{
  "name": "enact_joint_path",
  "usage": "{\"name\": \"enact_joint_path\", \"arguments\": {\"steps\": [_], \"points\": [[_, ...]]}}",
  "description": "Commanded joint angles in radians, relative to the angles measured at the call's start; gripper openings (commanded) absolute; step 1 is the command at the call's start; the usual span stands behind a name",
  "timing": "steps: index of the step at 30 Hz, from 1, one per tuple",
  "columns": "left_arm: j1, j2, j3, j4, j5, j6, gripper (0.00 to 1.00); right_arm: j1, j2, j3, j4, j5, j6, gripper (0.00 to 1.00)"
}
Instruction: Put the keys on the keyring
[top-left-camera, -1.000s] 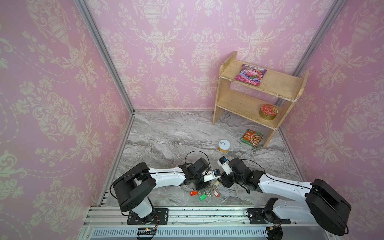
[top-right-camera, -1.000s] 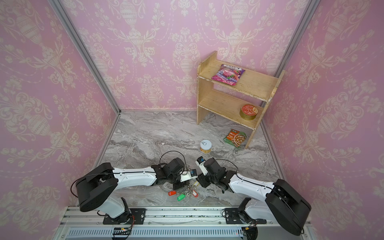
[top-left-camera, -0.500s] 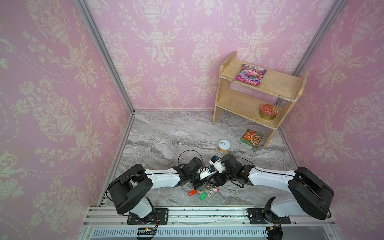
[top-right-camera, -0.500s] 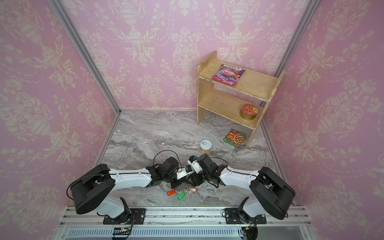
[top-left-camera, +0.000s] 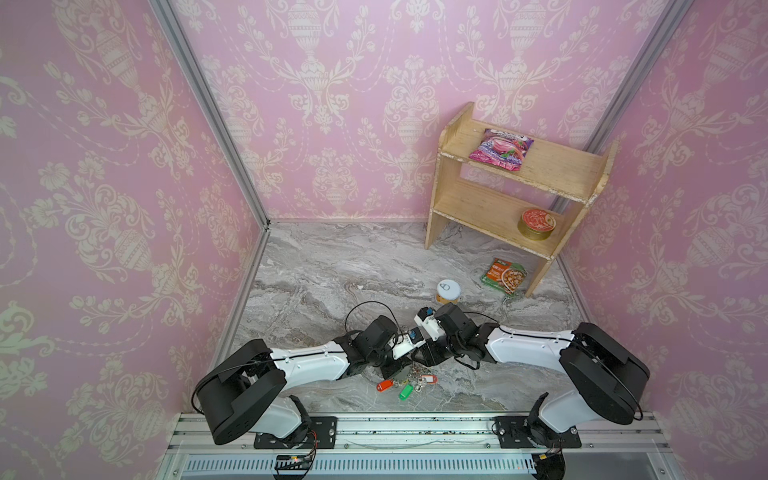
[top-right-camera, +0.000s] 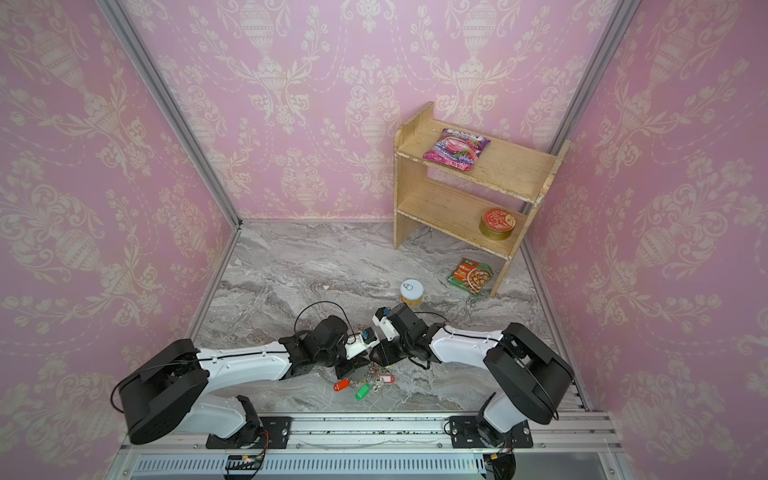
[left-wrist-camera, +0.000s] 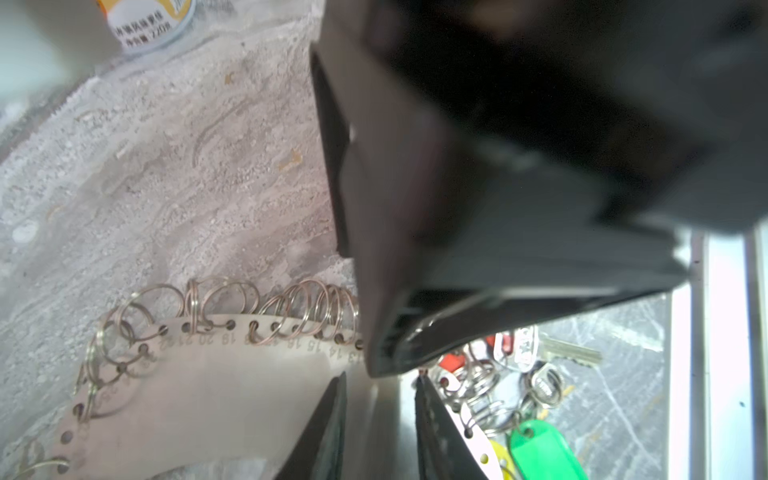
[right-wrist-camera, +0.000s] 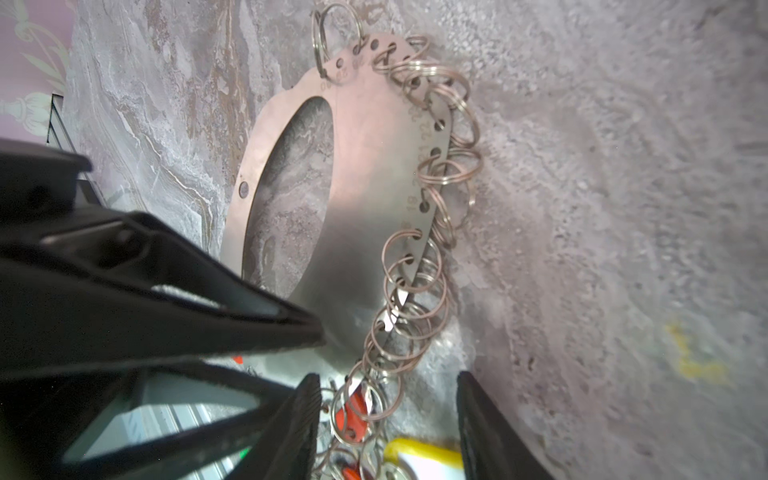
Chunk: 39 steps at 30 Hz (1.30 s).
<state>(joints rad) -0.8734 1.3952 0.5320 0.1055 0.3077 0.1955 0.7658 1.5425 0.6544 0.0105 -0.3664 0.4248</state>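
right end effector (right-wrist-camera: 386, 376) moved in, open | left end effector (left-wrist-camera: 380, 376): part open | keyring (right-wrist-camera: 374, 166) flat, tags (top-left-camera: 406, 391) nearside

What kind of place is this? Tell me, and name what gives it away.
Probably a mock-up room built for robot trials, not a real home: pink wallpapered panels held by bare metal posts, a lone wooden shelf, and two robot arms bolted to a metal rail.

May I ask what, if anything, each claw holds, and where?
The right claw is open, holding nothing, astride the keyring; the left claw is part open, at the keyring's metal plate.
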Motion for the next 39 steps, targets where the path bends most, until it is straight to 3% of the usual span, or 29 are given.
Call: {"name": "enact_joint_path", "arguments": {"steps": [1,9,13,23,29,39], "points": [[-0.001,-0.028,-0.012,-0.027,0.027,-0.024,0.31,-0.006,0.011,0.009,-0.009,0.017,0.035,0.51],[0.004,-0.015,0.004,-0.044,0.013,-0.039,0.30,0.000,-0.071,-0.040,-0.001,-0.035,0.014,0.46],[0.010,-0.033,-0.007,-0.047,0.001,-0.059,0.30,0.012,-0.140,-0.063,-0.024,0.046,-0.168,0.43],[0.042,-0.183,-0.056,-0.097,-0.062,-0.146,0.33,0.013,-0.082,-0.051,-0.032,-0.056,-0.460,0.32],[0.048,-0.211,-0.058,-0.108,-0.075,-0.151,0.35,0.015,-0.084,-0.073,-0.016,-0.015,-0.521,0.26],[0.051,-0.219,-0.058,-0.105,-0.075,-0.146,0.36,0.030,-0.075,-0.074,-0.006,0.037,-0.591,0.25]]}}
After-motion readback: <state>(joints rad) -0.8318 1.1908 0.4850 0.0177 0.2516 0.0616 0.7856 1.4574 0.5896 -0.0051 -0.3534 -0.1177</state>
